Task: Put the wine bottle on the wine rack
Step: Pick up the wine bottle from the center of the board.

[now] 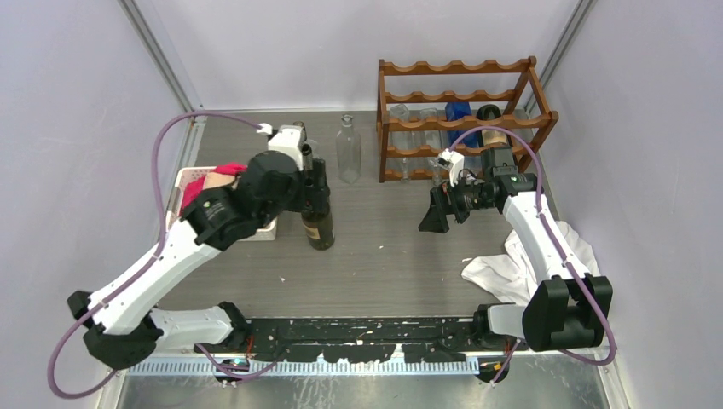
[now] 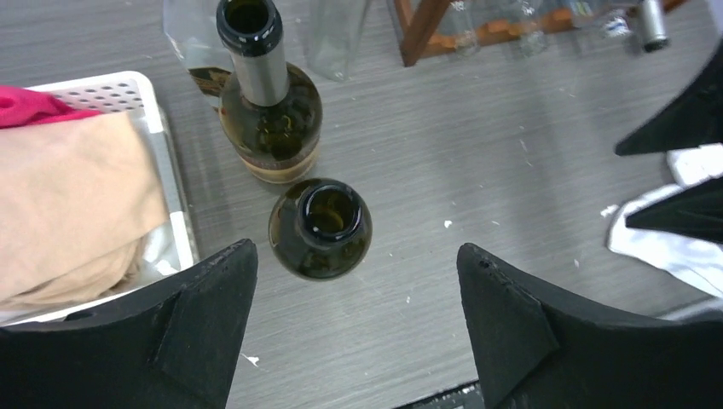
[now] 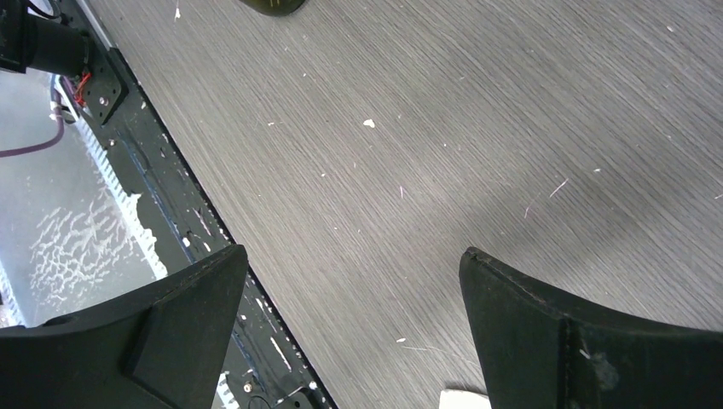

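A grey wood-grain table forms the floor of a booth with pale lilac walls and slim metal corner posts. White flecks dot the surface. At the back right the wine rack stands upright, reddish-brown with scalloped rails. A few clear bottles and a blue item lie in its middle tiers. A clear glass bottle stands just left of the rack. On the left, a white perforated basket holds a tan cloth and a pink cloth. A crumpled white cloth lies near the right arm's base.

The wine bottle, dark green with an open mouth, stands upright on the table near the basket's right side, well apart from the rack. The left gripper hangs above it with its jaws spread wide, gripping nothing. In the left wrist view the bottle's mouth shows between the two black fingers, nearer the left one, and no contact is visible. A second dark bottle with a foil-wrapped neck stands just behind it. The right gripper hovers over bare table in front of the rack, with its jaws fully apart and empty.
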### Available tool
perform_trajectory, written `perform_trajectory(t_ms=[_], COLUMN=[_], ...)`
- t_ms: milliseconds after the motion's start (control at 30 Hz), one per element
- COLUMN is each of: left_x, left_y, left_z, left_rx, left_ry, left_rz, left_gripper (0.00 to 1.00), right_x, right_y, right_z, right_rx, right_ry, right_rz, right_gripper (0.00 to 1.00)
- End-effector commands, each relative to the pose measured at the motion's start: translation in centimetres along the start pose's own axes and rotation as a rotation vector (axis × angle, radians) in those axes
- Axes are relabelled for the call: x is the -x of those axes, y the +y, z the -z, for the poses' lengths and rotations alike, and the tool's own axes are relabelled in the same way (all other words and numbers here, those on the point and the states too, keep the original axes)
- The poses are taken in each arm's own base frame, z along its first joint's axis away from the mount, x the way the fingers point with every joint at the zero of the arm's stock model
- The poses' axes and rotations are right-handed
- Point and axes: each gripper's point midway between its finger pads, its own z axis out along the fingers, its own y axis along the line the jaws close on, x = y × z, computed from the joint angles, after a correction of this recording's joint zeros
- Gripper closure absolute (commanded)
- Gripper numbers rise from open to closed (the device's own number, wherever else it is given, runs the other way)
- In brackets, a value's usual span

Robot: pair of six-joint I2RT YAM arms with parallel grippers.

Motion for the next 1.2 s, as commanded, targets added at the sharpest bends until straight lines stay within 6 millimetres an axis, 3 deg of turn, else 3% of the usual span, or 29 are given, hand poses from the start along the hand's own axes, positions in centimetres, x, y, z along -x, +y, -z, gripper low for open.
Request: perform_trajectory(t_ms=[0, 67, 167, 333, 600, 667, 767, 800, 1033, 1167], left_x=[3.0, 3.1, 2.9, 1.4, -0.5, -0.8, -0.9, -0.8, 1.6, 2.8], left_y=[2.2, 2.6, 2.5, 1.9, 1.1, 0.7, -0.2, -0.7, -5.1, -8.3], left_z=[0.2, -0.1, -0.6, -2.6, -4.4, -4.7, -4.7, -4.4, -1.1, -0.9], left_rx=[0.268, 0.299, 0.303, 0.319, 0.302, 0.287, 0.228, 0.19, -0.119, -0.277], left_ry=[-0.123, -0.136, -0.135, -0.061, 0.006, 0.015, 0.036, 0.048, -0.037, -0.108], left_rz=[0.005, 0.001, -0.017, -0.064, -0.074, -0.078, -0.098, -0.113, -0.045, 0.123], left_gripper=[0.14, 0.19, 0.37, 0.48, 0.54, 0.64, 0.97, 1.0, 1.0, 1.0], right_x=[1.5, 1.5, 1.5, 1.5, 1.6, 1.6, 1.7, 1.7, 2.4, 2.5], right_y=[0.0, 0.0, 0.0, 0.0, 0.0, 0.1, 0.3, 0.5, 3.8, 6.5], right_z=[0.5, 0.5, 0.5, 0.6, 0.6, 0.6, 0.6, 0.6, 0.4, 0.1], right_rx=[-0.012, -0.011, -0.012, -0.014, -0.019, -0.014, -0.001, 0.008, 0.154, 0.249], right_ry=[-0.026, -0.026, -0.027, -0.027, -0.028, -0.029, -0.034, -0.038, -0.085, -0.129], right_rz=[0.05, 0.049, 0.05, 0.05, 0.054, 0.052, 0.049, 0.045, 0.075, 0.175], right_gripper=[0.0, 0.0, 0.0, 0.0, 0.0, 0.0, 0.0, 0.0, 0.0, 0.0])
